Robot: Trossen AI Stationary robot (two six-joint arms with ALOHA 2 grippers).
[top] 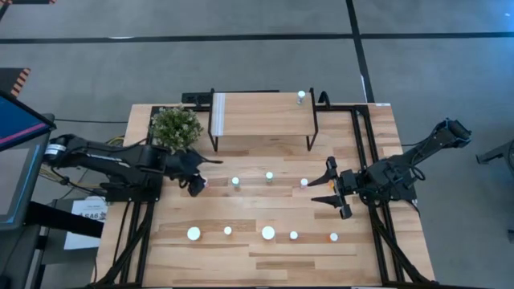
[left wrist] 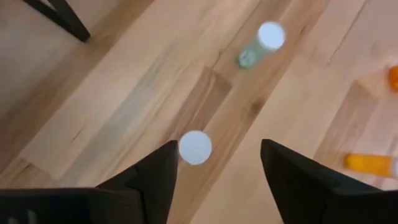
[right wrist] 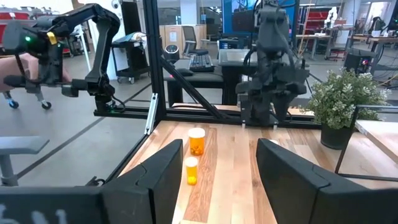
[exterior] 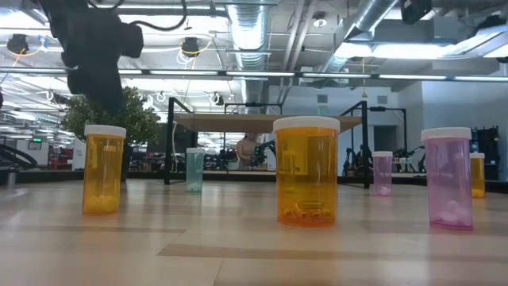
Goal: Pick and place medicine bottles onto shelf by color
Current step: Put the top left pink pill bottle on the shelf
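Note:
The shelf stands at the table's far middle with one bottle on its right end. A middle row of five bottles and a near row of several bottles stand upright on the table. The low view shows orange bottles, pink ones and a greenish one. My left gripper is open above the table, near the middle row's leftmost bottle, whose white cap shows below, between the fingers. My right gripper is open, near the row's rightmost bottle.
A potted plant stands at the shelf's left, close behind my left arm. Black frame bars run along the table's right side. Bare wood lies between the two bottle rows.

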